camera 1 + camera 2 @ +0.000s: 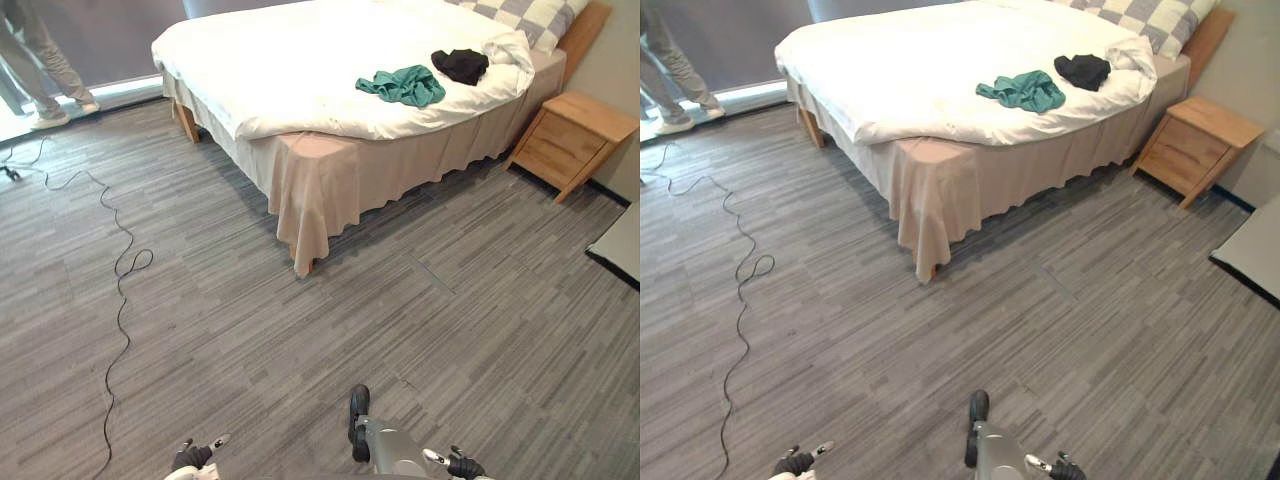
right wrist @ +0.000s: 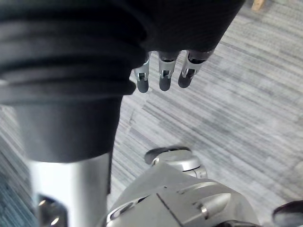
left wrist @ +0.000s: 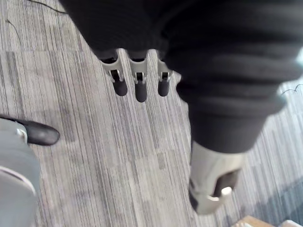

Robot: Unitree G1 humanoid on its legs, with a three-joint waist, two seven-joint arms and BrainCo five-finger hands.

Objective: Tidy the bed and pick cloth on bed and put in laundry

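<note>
Teal cloth [image 1: 403, 86] is lying on the distant bed [image 1: 290, 70], so your left hand [image 3: 140, 87] and right hand [image 2: 163, 75] are apparently hanging slack, empty.

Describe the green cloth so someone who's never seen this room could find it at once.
Find the bed with the white duvet. Near the pillows, on the nightstand side, lie two cloths. Yours is the teal one, farther from them than the black cloth.
</note>
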